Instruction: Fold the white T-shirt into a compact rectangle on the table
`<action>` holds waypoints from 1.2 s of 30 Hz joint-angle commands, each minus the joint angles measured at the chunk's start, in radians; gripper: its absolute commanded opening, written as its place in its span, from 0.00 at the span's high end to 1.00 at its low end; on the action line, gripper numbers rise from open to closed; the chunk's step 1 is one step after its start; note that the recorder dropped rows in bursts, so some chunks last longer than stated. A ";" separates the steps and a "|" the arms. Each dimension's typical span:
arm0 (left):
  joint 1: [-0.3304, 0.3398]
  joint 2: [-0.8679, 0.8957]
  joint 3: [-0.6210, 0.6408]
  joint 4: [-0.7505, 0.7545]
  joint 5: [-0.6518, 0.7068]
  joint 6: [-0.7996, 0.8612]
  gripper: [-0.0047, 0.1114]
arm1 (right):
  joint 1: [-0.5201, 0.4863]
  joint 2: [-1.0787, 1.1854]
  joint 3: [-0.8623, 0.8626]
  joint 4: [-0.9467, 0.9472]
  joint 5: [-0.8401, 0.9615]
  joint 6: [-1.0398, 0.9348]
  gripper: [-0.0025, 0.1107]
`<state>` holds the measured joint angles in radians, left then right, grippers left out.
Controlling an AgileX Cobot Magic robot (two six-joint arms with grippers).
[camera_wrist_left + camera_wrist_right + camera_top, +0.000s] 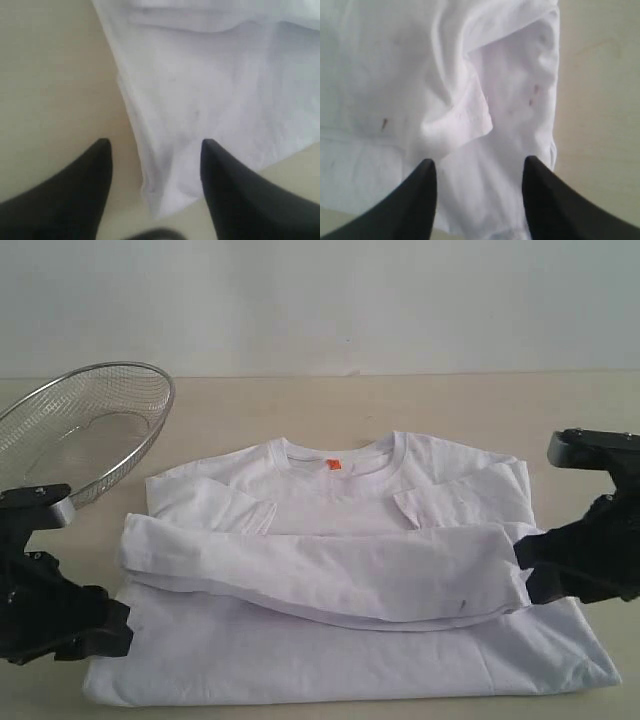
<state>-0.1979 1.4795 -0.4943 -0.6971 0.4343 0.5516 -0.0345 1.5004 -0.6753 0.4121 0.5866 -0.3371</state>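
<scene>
The white T-shirt (350,540) lies flat on the table (480,410), roughly central between the left and right sides. Its collar points toward the table's far edge and its lower hem lies close to the near edge. The orange neck tag (334,464) shows inside the collar. The 2 sleeves are turned inward onto the chest. A thick, loosely doubled band of cloth runs across the middle of the garment from side to side, and its ends reach the shirt's 2 side edges. Below that band the fabric lies smooth, with minor creases. No lettering is visible on the exposed surface. The left gripper (156,143) sits low at the shirt's near-left corner. Its jaws stand apart with nothing pinched, and the cloth's corner lies beneath the gap between them. The right gripper (480,161) sits at the right end of the doubled band. Its jaws are likewise apart and hold nothing, with rumpled fabric below them. A round wire-mesh basket (90,410) rests tilted toward the table's far edge on the left side, clear of the shirt.
</scene>
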 commanded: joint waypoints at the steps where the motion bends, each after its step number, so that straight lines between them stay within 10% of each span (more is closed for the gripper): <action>1: 0.000 -0.007 0.000 0.000 -0.009 0.001 0.54 | -0.003 0.061 -0.046 0.014 -0.014 -0.023 0.71; 36: 0.000 -0.007 0.000 -0.020 -0.016 0.001 0.58 | -0.003 0.256 -0.083 0.159 -0.016 -0.148 0.64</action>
<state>-0.1979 1.4795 -0.4943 -0.7056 0.4255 0.5516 -0.0345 1.7434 -0.7556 0.5630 0.5577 -0.4741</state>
